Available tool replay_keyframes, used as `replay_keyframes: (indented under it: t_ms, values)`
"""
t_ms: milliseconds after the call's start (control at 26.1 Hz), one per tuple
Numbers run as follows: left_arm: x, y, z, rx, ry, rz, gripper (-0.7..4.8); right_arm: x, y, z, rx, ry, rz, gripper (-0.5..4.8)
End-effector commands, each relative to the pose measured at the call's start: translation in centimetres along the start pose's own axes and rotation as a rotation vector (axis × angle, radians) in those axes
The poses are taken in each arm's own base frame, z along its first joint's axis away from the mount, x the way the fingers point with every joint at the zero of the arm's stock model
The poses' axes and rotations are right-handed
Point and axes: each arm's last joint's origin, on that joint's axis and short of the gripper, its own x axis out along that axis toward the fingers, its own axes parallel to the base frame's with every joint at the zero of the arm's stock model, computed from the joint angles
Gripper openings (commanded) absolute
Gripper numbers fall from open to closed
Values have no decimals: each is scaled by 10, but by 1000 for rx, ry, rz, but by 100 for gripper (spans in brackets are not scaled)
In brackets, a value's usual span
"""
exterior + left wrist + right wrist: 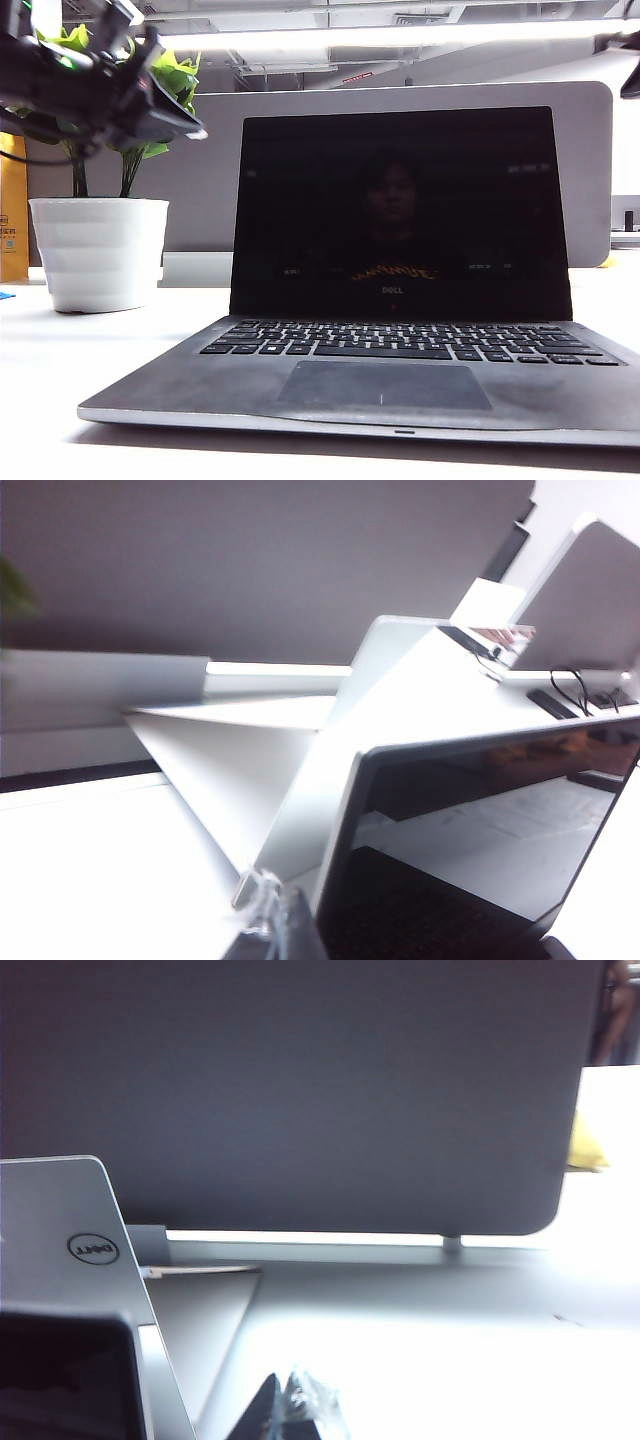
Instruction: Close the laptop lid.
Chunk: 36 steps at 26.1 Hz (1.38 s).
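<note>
The laptop [180, 385] sits open on the white table, facing the exterior camera. Its lid [400, 210] stands nearly upright with the black screen dark. My left gripper [185, 125] hangs in the air above and left of the lid's top left corner, clear of it. In the left wrist view its tips [268, 910] look shut and empty beside the lid's edge [480, 820]. My right gripper [632, 75] barely shows at the top right edge, above the lid's right corner. Its tips [290, 1400] also look shut, next to the lid's corner [60, 1380] and a silver face with a Dell logo [92, 1249].
A white plant pot [98, 252] with a green plant stands left of the laptop, under my left arm. A grey divider [590, 170] runs behind the lid. White tabletop [40, 380] lies left of the laptop. A yellow object [585, 1145] sits past the divider's end.
</note>
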Motion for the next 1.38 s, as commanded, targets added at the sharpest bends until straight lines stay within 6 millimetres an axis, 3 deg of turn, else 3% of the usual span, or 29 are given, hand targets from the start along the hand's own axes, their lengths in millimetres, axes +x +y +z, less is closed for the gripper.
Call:
replay_keyframes:
  t_ms: [38,192,576,1151,1381]
  values:
    - [10,4,-7,26,-6,4,-5,14,0,-1,3,-4,43,-1]
    - [18,8,-12,40,-39,43,-5,27,-1,-10,5,11,58,-1]
    - [44,9,-14,67,-59,-44,-5,37,-2,-26,10,54,138,-1]
    - [45,6,-16,75,-13,-199,-5,36,-1,-26,-5,64,368,-1]
    - [45,5,-15,86,-21,-205,-5,43,-25,-14,-7,46,388,-1]
